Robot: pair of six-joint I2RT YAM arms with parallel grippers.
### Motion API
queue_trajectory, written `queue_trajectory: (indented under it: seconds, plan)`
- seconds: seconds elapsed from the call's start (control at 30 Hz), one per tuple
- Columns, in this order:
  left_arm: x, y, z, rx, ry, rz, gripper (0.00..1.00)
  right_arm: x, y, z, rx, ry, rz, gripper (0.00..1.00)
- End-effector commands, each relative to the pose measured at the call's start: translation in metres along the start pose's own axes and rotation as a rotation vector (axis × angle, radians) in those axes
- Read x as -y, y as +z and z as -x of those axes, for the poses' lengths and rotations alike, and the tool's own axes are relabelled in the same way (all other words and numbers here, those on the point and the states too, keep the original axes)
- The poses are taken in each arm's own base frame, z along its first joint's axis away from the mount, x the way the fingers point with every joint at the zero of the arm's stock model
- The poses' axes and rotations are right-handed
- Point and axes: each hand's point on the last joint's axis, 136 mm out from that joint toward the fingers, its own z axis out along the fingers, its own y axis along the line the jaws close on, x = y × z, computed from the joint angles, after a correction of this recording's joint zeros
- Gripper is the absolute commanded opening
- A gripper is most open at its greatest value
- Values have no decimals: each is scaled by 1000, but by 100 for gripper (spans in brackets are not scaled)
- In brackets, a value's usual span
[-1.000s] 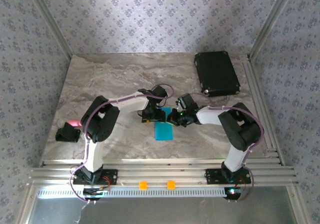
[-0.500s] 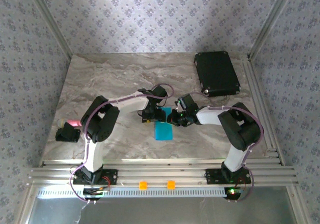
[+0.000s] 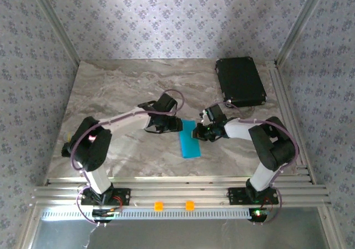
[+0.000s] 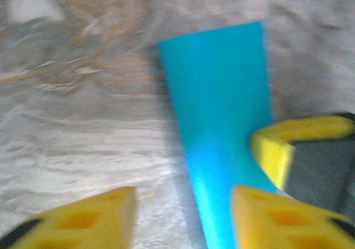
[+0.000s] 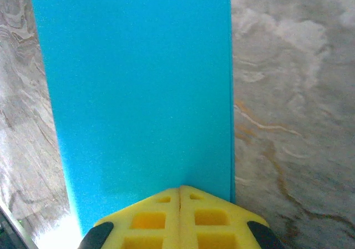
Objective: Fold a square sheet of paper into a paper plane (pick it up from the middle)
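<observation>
The square sheet of paper [image 3: 189, 142] lies flat on the marble table as a narrow cyan strip. In the left wrist view the sheet [image 4: 222, 110] runs away from the camera. My left gripper [image 3: 178, 125] sits at the strip's far left corner. It [image 4: 183, 218] is open, one yellow finger over bare marble and the other over the paper's edge. My right gripper [image 3: 198, 131] is shut, and its joined tips [image 5: 180, 189] rest on the sheet's right edge. One of its yellow fingers [image 4: 288, 149] shows beside the strip.
A black rectangular case [image 3: 240, 81] lies at the back right of the table. Aluminium rails run along the front edge [image 3: 177, 182] and the right side [image 3: 288, 105]. Two orange clips [image 3: 159, 206] sit on the front rail.
The left arm has swung out to the left and its gripper has shifted along the paper's far end, jaws narrower than before. The strip has turned and slid slightly right.
</observation>
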Motion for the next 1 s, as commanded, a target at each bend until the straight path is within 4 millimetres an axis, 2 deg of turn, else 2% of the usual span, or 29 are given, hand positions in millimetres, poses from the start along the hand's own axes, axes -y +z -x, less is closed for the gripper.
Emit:
queue_trajectory:
  seconds: [0.0,0.07,0.2,0.47,0.73,0.83,0.97]
  plan:
    - [39,-8,7,-7,2,-264,30,60,1,-51,-153,82,-201,0]
    - [48,-8,4,-37,6,-329,15,61,0,-50,-150,80,-203,0]
    - [61,-5,1,-79,14,-418,0,64,1,-48,-149,94,-213,0]
    - [57,25,-8,-161,-19,-422,0,66,3,-47,-136,117,-225,0]
    - [51,45,-13,-188,-61,-419,0,69,4,-50,-145,126,-233,0]
    - [42,50,-17,-190,-71,-394,0,70,5,-51,-146,126,-235,0]
    - [14,65,-31,-206,-96,-296,0,69,6,-50,-149,122,-235,0]
